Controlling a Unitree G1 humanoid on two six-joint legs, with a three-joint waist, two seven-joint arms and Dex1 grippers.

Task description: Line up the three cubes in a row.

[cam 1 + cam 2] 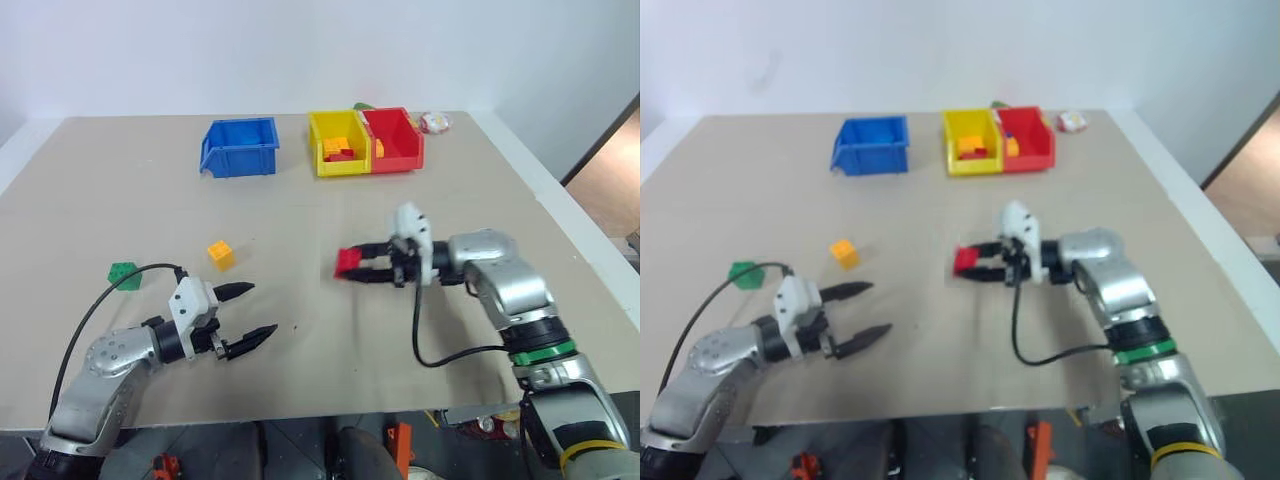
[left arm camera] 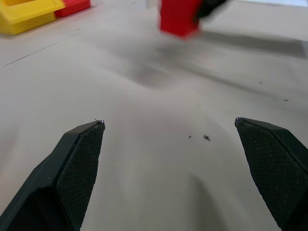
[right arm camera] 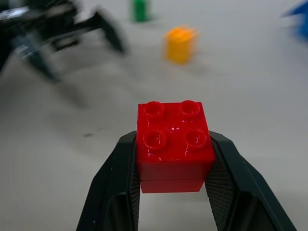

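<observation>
I have the right claw point(image 1: 352, 266) clamped on the red cube point(image 1: 347, 262), one black finger on each side, studs facing up in the right wrist view. The cube sits at the fingertips above the counter point(image 1: 300, 330), near its middle, with the claw pointing toward my left side.

My left claw point(image 1: 250, 315) is spread wide with nothing between its fingers, low over the near left part of the counter and pointing toward the red cube. The orange-yellow cube point(image 1: 221, 254) sits on the counter just beyond that claw, apart from it. The green cube point(image 1: 124, 275) lies further to the left, near the left arm's black cable point(image 1: 100, 310), well apart from the other two.

At the far side of the counter stand a blue bin point(image 1: 240, 147), a yellow bin point(image 1: 338, 143) holding bricks, and a red bin point(image 1: 395, 139) touching the yellow one.
</observation>
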